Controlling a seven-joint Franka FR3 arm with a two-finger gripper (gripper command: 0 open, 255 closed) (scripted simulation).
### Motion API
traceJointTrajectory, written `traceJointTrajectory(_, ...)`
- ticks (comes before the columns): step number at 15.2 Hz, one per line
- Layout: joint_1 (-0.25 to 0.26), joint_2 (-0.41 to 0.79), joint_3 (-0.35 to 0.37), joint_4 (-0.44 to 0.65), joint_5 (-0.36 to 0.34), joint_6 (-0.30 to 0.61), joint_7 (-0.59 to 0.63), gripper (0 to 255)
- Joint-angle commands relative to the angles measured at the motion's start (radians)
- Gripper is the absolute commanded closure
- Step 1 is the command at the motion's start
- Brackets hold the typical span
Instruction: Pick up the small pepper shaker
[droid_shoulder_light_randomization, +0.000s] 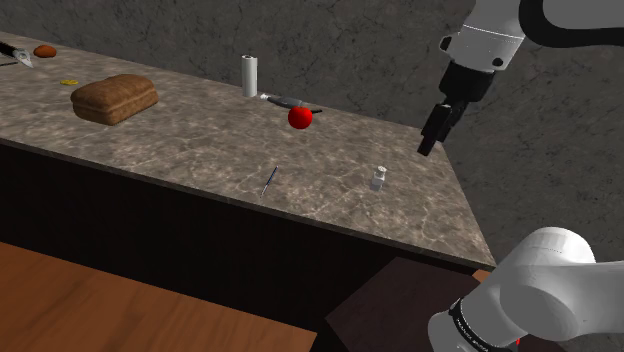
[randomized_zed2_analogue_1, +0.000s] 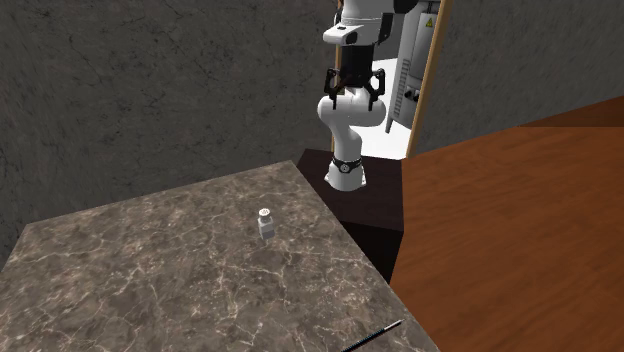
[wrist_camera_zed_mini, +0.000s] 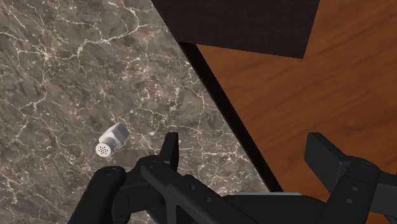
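The small pepper shaker (droid_shoulder_light_randomization: 379, 178) is a pale little jar with a holed cap, standing upright on the marble counter (droid_shoulder_light_randomization: 200, 140) near its end by the stand. It also stands near the counter's end in the second exterior view (randomized_zed2_analogue_1: 266, 222). My black gripper (droid_shoulder_light_randomization: 428, 148) hangs well above the counter, up and to the shoulder view's right of the shaker. In the second exterior view the gripper (randomized_zed2_analogue_1: 355, 90) sits high over the counter's far end. In the wrist view the gripper (wrist_camera_zed_mini: 248, 153) is open; the shaker (wrist_camera_zed_mini: 111, 141) lies outside one finger (wrist_camera_zed_mini: 168, 149), untouched.
A bread loaf (droid_shoulder_light_randomization: 114, 98), a white cylinder (droid_shoulder_light_randomization: 249, 75), a red round fruit (droid_shoulder_light_randomization: 300, 117) beside a knife (droid_shoulder_light_randomization: 285, 99), and a thin utensil (droid_shoulder_light_randomization: 268, 180) share the counter. The dark stand (randomized_zed2_analogue_1: 370, 205) and wooden floor (randomized_zed2_analogue_1: 520, 220) border the counter's end.
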Motion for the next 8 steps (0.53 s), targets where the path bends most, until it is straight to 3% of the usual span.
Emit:
traceJointTrajectory(1, 0.0, 0.0, 0.0, 0.0, 0.0, 0.0, 0.0, 0)
traceJointTrajectory(8, -0.03, 0.147, -0.093, -0.055, -0.07, 0.165, -0.116, 0)
